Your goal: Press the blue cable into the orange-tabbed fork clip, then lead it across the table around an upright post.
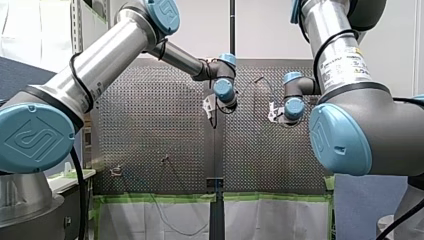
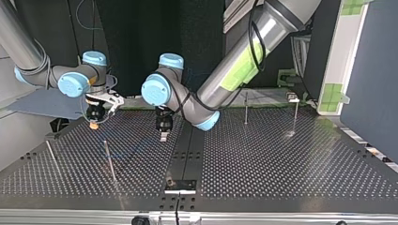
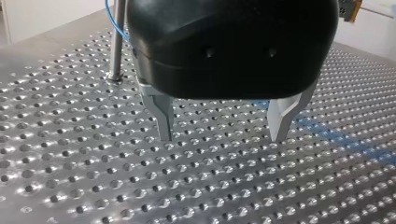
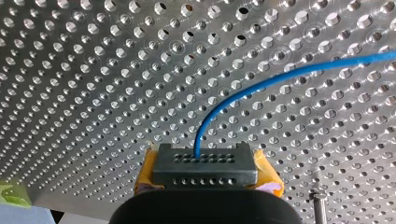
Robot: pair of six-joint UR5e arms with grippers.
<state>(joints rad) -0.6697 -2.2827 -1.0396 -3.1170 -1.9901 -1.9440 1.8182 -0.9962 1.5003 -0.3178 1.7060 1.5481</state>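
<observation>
The blue cable ends in a black perforated block. My right gripper is shut on that block with its yellow pads, and the cable arcs away from it over the perforated table. In the top view my right gripper hangs just above the table at the left. My left gripper is near the middle. In the left wrist view my left gripper is open, its metal fingers bare and just above the table. I cannot make out the orange-tabbed clip with certainty.
An upright post stands beyond my left gripper, with blue cable beside its top. The top view shows posts at the left and right, and a black centre strip. Another post stands beside my right gripper.
</observation>
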